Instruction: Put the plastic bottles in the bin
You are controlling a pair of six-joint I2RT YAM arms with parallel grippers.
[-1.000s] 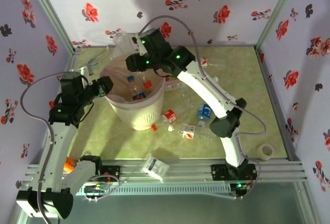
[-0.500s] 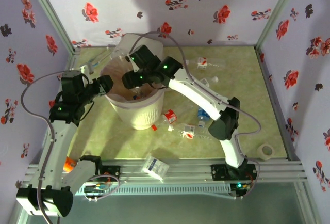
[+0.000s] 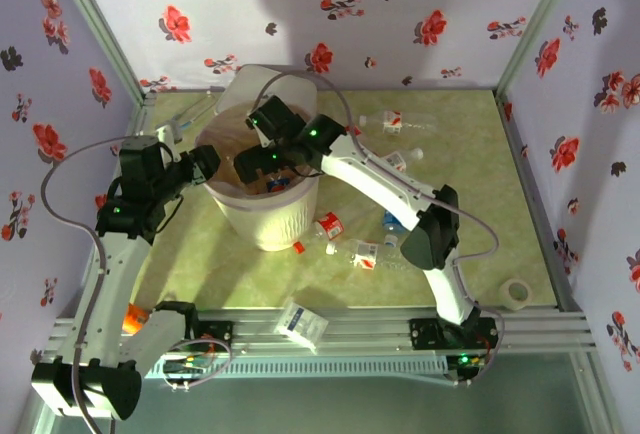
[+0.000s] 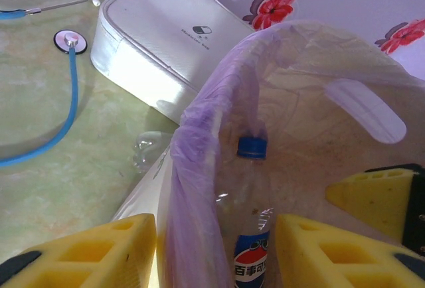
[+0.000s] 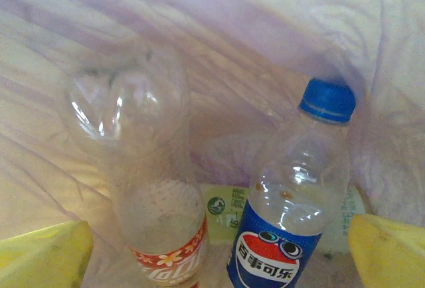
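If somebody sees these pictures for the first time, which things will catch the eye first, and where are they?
First comes the big cream bin with its pinkish liner, left of the table's middle, with the right gripper open over its mouth. Inside it, the right wrist view shows a blue-capped bottle, cap up, beside a red-labelled bottle. More bottles lie scattered on the green table to the right of the bin.

The right gripper (image 3: pixel 250 164) has descended from the bin's (image 3: pixel 265 226) far rim into the bin and opened wide; a red-labelled bottle (image 5: pixel 157 215) lies released ahead of it.
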